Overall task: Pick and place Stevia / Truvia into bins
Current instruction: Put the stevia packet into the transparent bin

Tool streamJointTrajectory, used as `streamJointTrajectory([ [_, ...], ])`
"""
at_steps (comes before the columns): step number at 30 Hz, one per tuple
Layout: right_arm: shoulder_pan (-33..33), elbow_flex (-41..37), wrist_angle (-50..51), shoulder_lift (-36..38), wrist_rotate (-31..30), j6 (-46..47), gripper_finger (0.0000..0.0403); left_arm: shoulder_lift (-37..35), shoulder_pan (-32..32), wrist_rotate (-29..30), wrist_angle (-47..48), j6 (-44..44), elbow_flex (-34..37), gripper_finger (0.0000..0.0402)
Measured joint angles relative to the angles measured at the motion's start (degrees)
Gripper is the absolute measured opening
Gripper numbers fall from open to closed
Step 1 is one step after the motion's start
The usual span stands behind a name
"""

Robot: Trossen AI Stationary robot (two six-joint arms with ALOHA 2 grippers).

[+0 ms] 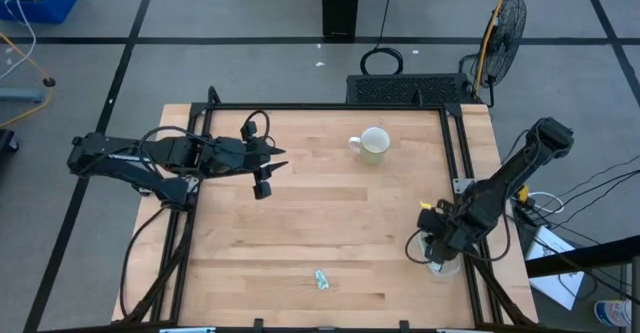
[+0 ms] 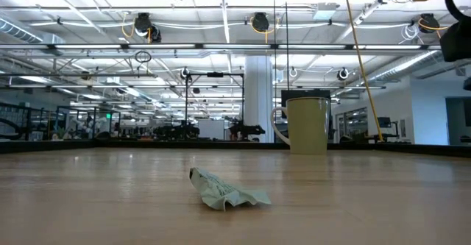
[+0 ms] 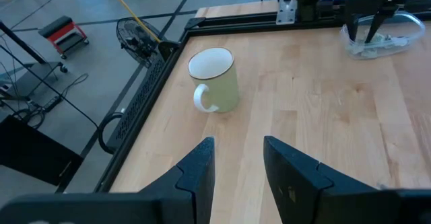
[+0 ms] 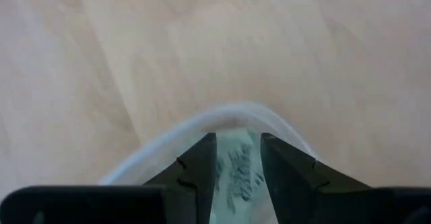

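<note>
One crumpled pale green sachet (image 1: pixel 321 279) (image 2: pixel 224 190) lies on the wood near the table's near edge. The clear tub (image 1: pixel 445 266) (image 3: pixel 404 29) stands at the table's right edge with sachets (image 3: pixel 385 41) in it. My right gripper (image 1: pixel 438 251) (image 4: pixel 239 150) points down into the tub, open. A printed sachet (image 4: pixel 236 173) shows between its fingers, inside the tub's rim (image 4: pixel 202 124); I cannot tell whether the fingers touch it. My left gripper (image 1: pixel 272 163) (image 3: pixel 239 150) hovers open over the table's left half, far from both.
A pale mug (image 1: pixel 374 144) (image 2: pixel 307 125) (image 3: pixel 215 76) stands upright near the far edge, handle toward the left. Black frame rails (image 1: pixel 460 153) run along the table's sides. A floor fan (image 1: pixel 505 23) stands beyond the far right corner. Bare wood lies between the arms.
</note>
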State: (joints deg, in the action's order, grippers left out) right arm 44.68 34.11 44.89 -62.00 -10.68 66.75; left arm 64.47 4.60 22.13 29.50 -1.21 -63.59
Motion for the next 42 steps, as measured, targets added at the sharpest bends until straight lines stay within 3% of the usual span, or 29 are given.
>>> streamJointTrajectory([
  [9,-4.12,0.0,-6.95,1.71,-0.09,-7.88,0.0112,0.0,0.0,0.0,0.0,0.0,0.0,0.0131],
  [15,-6.2,-0.01,-15.42,3.93,-7.47,-18.43,0.0112,0.02,0.0,0.0,0.0,0.0,0.0,0.0131],
  [28,-11.85,-0.02,-29.52,4.42,-7.35,-35.24,0.0112,0.02,0.0,-0.02,0.0,0.0,0.0,0.0131],
  [37,-15.62,-0.02,-49.73,-2.29,-8.66,-52.72,0.0112,0.02,-0.02,-0.04,0.0,0.0,0.0,0.0132],
  [42,-17.11,-0.02,-55.94,-7.61,-8.57,-56.71,0.0112,0.02,-0.01,-0.04,-0.02,0.0,0.0,0.0131],
])
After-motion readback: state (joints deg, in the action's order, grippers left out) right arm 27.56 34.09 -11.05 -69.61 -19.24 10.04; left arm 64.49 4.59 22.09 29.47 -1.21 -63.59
